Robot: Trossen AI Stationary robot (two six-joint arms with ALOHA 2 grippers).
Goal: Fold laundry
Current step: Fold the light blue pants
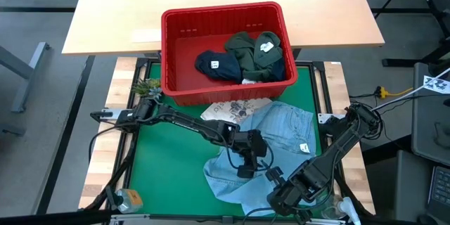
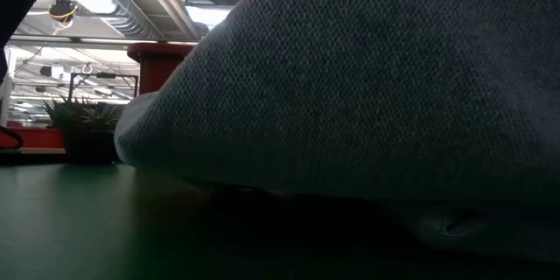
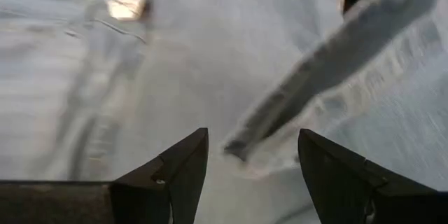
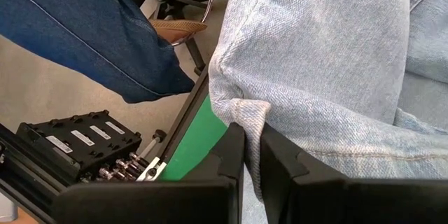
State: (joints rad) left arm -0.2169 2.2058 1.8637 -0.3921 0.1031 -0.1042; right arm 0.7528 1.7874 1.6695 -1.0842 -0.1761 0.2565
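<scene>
A light blue denim garment point(image 1: 274, 140) lies rumpled on the green mat point(image 1: 169, 162) and fills the low view point(image 2: 367, 79). My left gripper point(image 1: 247, 169) hovers open over its middle. In the left wrist view a folded hem edge point(image 3: 280, 112) runs between the spread fingers point(image 3: 185, 164); I cannot tell whether they touch it. Near the table's near edge, my right gripper point(image 1: 278, 195) is shut on the denim. A white garment with a dark print point(image 1: 232, 107) lies partly under the denim by the basket. My right gripper pinches a hemmed corner of the denim garment point(image 4: 246, 115) between its two fingers. The fingers come from above, slanting steeply down. The corner is lifted clear of the mat, and the rest of the cloth spreads away behind it.
A red slotted basket point(image 1: 176, 49) at the far side holds a navy garment point(image 1: 214, 63) and dark olive garments point(image 1: 253, 53). A small plant point(image 1: 146, 86) stands at the mat's far left corner. A person's denim-clad leg point(image 4: 84, 28) shows beyond the table's near edge.
</scene>
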